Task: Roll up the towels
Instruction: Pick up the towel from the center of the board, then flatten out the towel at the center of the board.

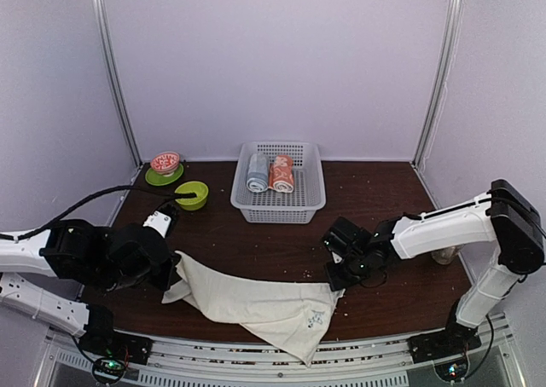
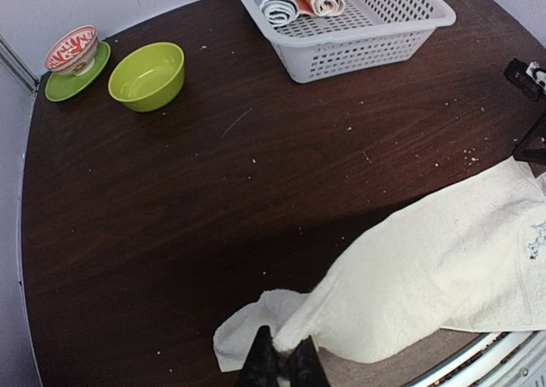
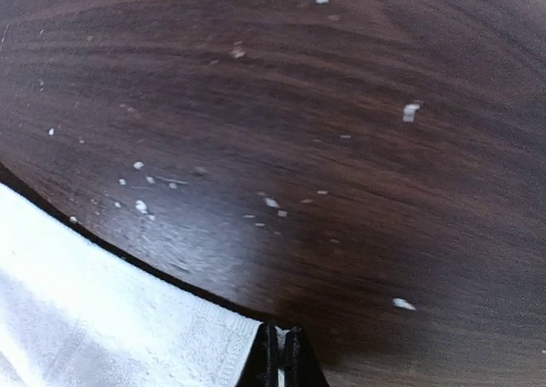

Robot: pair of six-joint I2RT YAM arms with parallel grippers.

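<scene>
Cream-white cloth towel [image 1: 256,306] lies slack along the near edge of the dark wooden desk [image 1: 384,208], held between the two arms, with one corner drooping past that edge. The left fingers [image 2: 281,366] are clamped on its bunched left corner, and cloth puffs out on either side of them. The right fingers [image 3: 281,359] are pressed together at the towel's hemmed right corner. Their bite looks very slim, with only the tip of the hem seeming caught. The salmon-orange printed towel [image 1: 281,174] sits rolled in the white plastic basket [image 1: 277,215] at the back, beside a grey-blue rolled towel [image 1: 257,173], so the cream one looks like the work left and is not yet flat. The main risk, I judge, is the right corner slipping free when the arms pull apart to spread the cloth, because so little of it is held. The sheet would then sag leftward, and the overhanging corner could drag it off the desk. An uneven pull could also leave folds that spoil the roll.
</scene>
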